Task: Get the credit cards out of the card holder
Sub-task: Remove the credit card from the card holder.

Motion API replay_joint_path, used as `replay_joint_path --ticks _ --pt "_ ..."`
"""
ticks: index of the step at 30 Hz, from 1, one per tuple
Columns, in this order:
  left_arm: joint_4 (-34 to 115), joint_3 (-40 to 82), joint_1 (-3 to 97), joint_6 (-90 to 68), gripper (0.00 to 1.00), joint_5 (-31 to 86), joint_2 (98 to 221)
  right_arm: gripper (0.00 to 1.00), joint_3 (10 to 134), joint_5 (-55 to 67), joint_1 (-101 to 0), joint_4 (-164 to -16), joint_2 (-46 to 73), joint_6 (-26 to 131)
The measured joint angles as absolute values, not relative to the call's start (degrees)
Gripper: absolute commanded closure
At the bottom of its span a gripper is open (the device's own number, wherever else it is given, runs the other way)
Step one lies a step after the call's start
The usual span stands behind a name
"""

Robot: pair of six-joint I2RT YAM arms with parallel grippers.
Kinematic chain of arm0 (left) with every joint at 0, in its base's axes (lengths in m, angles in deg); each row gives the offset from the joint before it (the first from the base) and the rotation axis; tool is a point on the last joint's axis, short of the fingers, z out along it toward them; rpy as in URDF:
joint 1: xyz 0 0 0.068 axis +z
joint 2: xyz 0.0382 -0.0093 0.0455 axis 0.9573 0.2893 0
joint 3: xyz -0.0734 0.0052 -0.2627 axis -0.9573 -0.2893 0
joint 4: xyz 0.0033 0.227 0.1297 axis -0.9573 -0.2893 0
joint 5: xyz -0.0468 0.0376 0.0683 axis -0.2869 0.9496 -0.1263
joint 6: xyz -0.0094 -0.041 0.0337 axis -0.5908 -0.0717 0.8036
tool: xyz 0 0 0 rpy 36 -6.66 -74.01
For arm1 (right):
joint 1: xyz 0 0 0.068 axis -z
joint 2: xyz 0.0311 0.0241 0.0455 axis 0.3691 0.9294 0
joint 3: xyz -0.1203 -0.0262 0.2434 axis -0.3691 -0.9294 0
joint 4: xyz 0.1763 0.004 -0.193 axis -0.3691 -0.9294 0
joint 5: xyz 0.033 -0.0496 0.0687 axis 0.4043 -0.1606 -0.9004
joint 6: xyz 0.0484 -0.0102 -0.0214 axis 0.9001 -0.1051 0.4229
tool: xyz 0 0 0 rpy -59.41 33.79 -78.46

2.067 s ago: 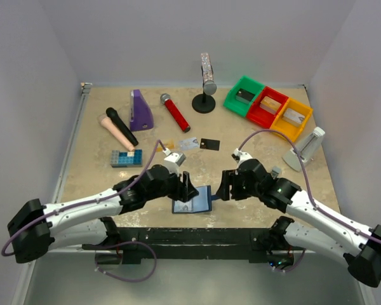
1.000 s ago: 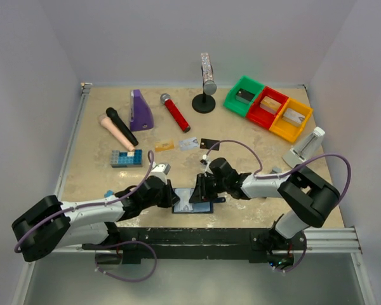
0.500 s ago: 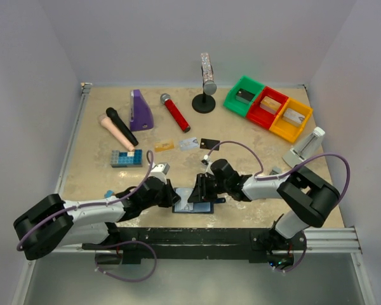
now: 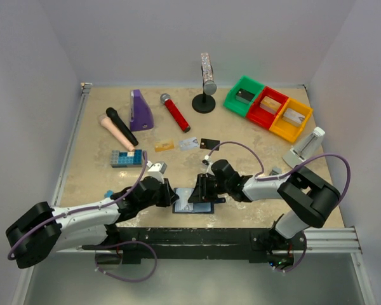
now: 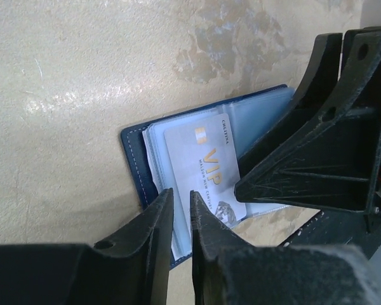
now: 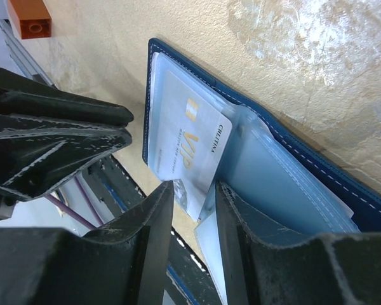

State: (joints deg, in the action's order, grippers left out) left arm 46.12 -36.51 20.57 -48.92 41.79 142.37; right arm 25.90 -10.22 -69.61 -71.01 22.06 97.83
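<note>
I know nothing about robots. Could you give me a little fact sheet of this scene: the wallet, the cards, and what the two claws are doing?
Holder: wallet, open at the table's near edge, between both arms
Card inside: pale VIP card, lying against the clear sleeves
Cards outside: orange card, silvery card, black card, in a row farther back
Left arm: left gripper, fingers nearly together at the wallet's edge; grip unclear
Right arm: right gripper, fingers straddling the VIP card's end; grip unclear
</note>
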Motion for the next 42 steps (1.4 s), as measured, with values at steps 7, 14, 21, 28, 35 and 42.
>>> replay_joint_path --ticks 7,14,21,28,35,42 --pt "48.3 -36.0 20.6 -48.9 0.85 39.8 147.9 0.62 25.3 -10.2 -69.6 -69.8 22.1 98.6" --pt "49.6 -36.0 20.6 -48.9 0.88 39.5 148.9 0.66 25.0 -10.2 -69.6 -69.2 22.0 98.8" --pt "49.5 -36.0 20.6 -48.9 0.91 39.6 148.9 0.67 23.8 -10.2 -69.6 -68.0 21.5 99.7" --pt "49.4 -36.0 20.6 -48.9 0.91 39.8 148.9 0.66 22.4 -10.1 -69.6 -66.5 19.2 100.8" --pt "49.4 -36.0 20.6 -48.9 0.92 39.8 148.9 0.66 22.4 -10.5 -69.6 -64.3 19.6 101.7" --pt "49.8 -36.3 20.6 -48.9 0.93 40.2 148.8 0.65 22.0 -11.6 -69.5 -60.1 22.2 104.0"
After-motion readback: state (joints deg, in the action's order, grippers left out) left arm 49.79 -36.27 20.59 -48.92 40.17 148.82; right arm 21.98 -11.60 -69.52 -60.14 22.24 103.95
